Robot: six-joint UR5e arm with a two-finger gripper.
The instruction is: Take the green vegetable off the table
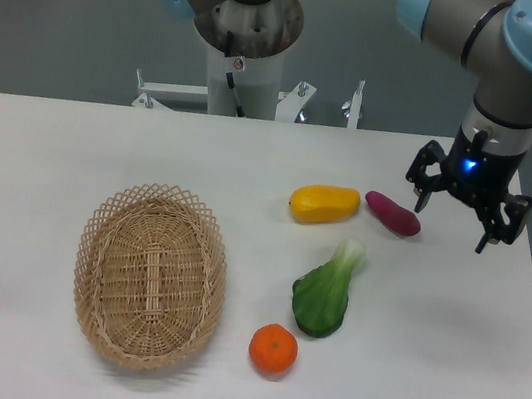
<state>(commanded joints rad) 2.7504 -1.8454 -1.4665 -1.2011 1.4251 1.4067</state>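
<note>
Looking at the layout, the green vegetable (324, 292) lies flat on the tabletop (43, 139), pale stalk pointing up-right, with the orange (273, 349) near its leafy end and the yellow vegetable (324, 205) and purple one (392, 214) beyond it. The gripper (466, 209) hangs well off to the right, fingers (425, 189) spread and empty, touching nothing. I'd guess it's only staged for the approach.
</note>
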